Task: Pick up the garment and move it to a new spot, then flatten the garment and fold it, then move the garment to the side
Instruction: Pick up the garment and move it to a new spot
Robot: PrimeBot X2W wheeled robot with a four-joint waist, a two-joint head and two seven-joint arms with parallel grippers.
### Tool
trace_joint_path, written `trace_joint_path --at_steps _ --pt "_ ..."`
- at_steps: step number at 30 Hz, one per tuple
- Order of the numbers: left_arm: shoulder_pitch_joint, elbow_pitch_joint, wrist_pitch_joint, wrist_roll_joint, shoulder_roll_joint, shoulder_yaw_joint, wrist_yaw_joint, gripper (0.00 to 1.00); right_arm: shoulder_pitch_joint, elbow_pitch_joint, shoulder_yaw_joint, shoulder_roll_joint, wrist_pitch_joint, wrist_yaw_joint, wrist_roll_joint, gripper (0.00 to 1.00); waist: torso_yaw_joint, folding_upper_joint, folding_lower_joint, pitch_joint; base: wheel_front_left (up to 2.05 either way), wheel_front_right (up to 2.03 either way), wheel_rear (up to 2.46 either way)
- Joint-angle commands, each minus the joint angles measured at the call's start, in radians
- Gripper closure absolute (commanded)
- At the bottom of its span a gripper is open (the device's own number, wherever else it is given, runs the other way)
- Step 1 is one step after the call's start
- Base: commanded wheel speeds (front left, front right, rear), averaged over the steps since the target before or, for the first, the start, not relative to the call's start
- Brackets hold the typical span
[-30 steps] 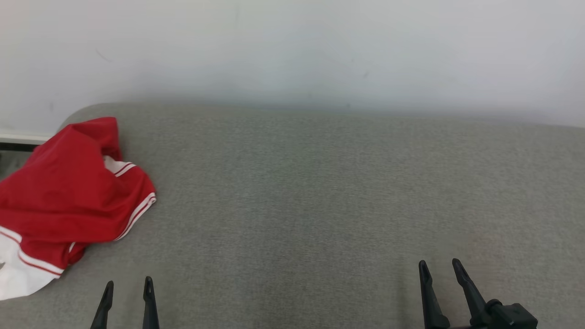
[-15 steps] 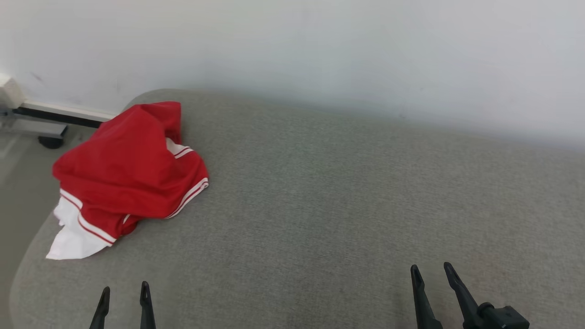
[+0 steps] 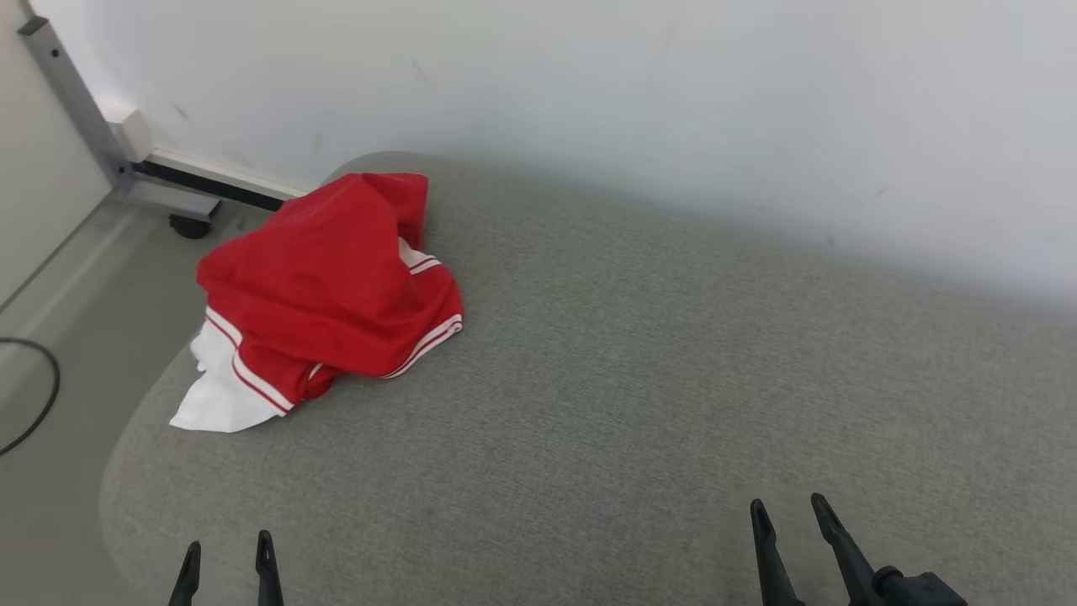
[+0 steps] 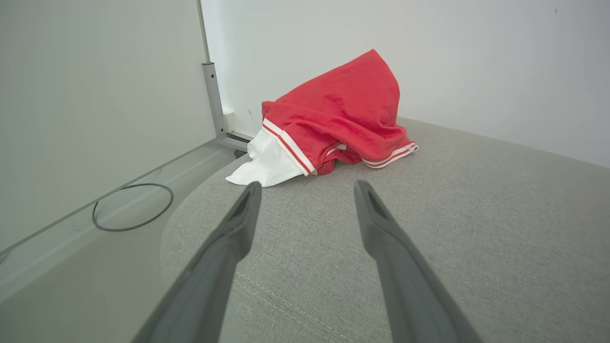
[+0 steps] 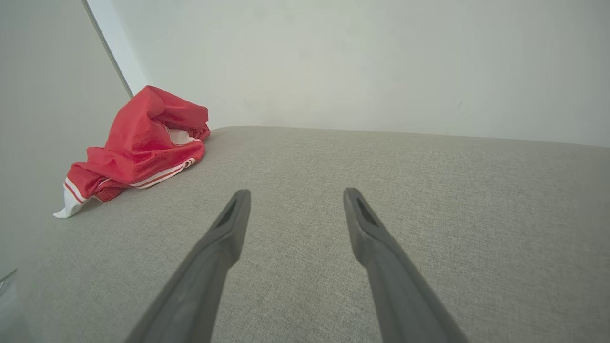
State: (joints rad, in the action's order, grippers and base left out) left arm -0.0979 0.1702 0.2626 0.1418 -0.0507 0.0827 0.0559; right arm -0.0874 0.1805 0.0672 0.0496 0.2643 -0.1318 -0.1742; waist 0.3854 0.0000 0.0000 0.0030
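Note:
A crumpled red garment [image 3: 324,282] with white trim and a white panel lies in a heap at the far left corner of the grey fabric surface [image 3: 639,396]. It also shows as the garment [image 4: 333,116] ahead in the left wrist view and the garment [image 5: 138,147] at far left in the right wrist view. My left gripper [image 3: 227,547] hovers open near the front left edge, well short of the cloth. Open too and holding nothing, my right gripper [image 3: 787,509] sits at the front right. Left gripper [image 4: 307,190] and right gripper [image 5: 293,197] both show spread fingers.
A pale wall [image 3: 589,93] runs behind the surface. Left of the rounded corner the floor [image 3: 76,337] drops away, with a dark cable loop [image 3: 38,396] and a metal frame leg on a caster [image 3: 181,223].
The head camera has turned left, so the garment and surface shifted right in the picture and the floor came into view. Both grippers stay open at the bottom edge.

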Motion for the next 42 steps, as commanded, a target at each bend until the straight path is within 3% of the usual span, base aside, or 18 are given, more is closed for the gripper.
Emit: trace_joint_path --at_steps 1,11,20,30,42 --pt "-0.007 0.001 0.002 -0.001 0.001 0.002 -0.003 0.0 -0.008 0.001 0.004 0.001 0.002 0.002 0.004 0.0 0.03 0.0 0.0 -0.002 0.0 0.0 0.0" --pt "-0.015 0.007 0.002 -0.005 0.001 0.026 -0.011 0.0 -0.013 0.002 0.012 0.001 0.002 0.002 -0.002 0.0 0.083 0.0 0.0 -0.006 0.0 0.0 0.0" --pt "-0.014 0.01 0.002 -0.003 0.001 0.047 -0.014 0.0 0.0 0.008 0.024 0.001 0.002 0.002 -0.009 0.0 0.084 0.0 0.0 -0.008 0.0 0.0 0.0" --pt "0.047 0.01 0.002 0.049 0.001 0.066 -0.004 0.0 0.033 -0.003 0.022 0.001 0.002 0.002 -0.001 0.0 0.013 0.0 0.0 0.03 0.0 0.0 0.0" --pt "0.286 0.053 0.002 0.029 -0.016 0.155 0.06 0.0 0.109 -0.023 0.023 0.001 0.002 0.002 0.011 0.0 -0.129 0.0 0.0 0.121 0.0 0.0 0.0"
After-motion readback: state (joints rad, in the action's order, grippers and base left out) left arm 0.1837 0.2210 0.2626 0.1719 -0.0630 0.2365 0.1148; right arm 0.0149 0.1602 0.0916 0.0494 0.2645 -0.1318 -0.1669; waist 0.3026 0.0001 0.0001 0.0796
